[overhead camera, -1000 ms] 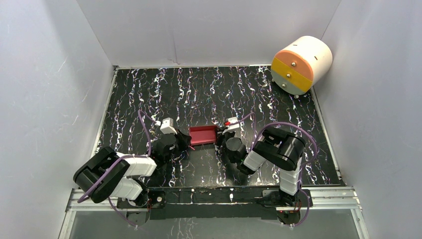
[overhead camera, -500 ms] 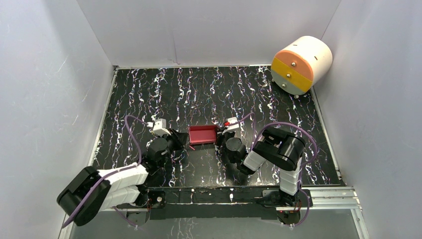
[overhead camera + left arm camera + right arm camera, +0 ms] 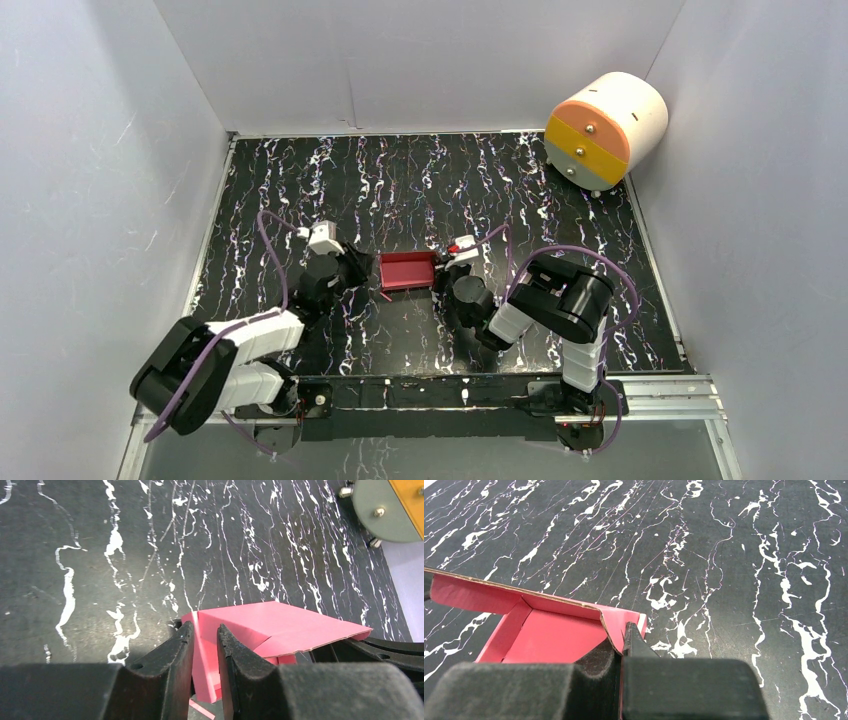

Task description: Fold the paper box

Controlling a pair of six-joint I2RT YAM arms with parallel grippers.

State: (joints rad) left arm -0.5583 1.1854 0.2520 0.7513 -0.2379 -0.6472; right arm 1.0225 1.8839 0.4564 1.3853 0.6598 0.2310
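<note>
The paper box (image 3: 407,270) is a small pink-red shallow tray standing on the black marbled table between the two arms. My left gripper (image 3: 362,270) is at its left end. In the left wrist view the left gripper (image 3: 205,626) stands slightly open, with the left end wall of the paper box (image 3: 280,625) just beyond the fingertips. My right gripper (image 3: 443,272) is at the right end. In the right wrist view the right gripper (image 3: 623,637) is shut on the right end wall of the paper box (image 3: 549,640), beside a curled corner flap.
A big white-and-orange cylinder (image 3: 605,130) lies at the far right corner, its end also showing in the left wrist view (image 3: 395,505). White walls enclose the table on three sides. A thin pink strip (image 3: 202,710) lies on the table under the left fingers.
My left gripper has opened a little off the box's left wall, and the left arm has swung its elbow out and back. The right arm and the box have stayed put.
</note>
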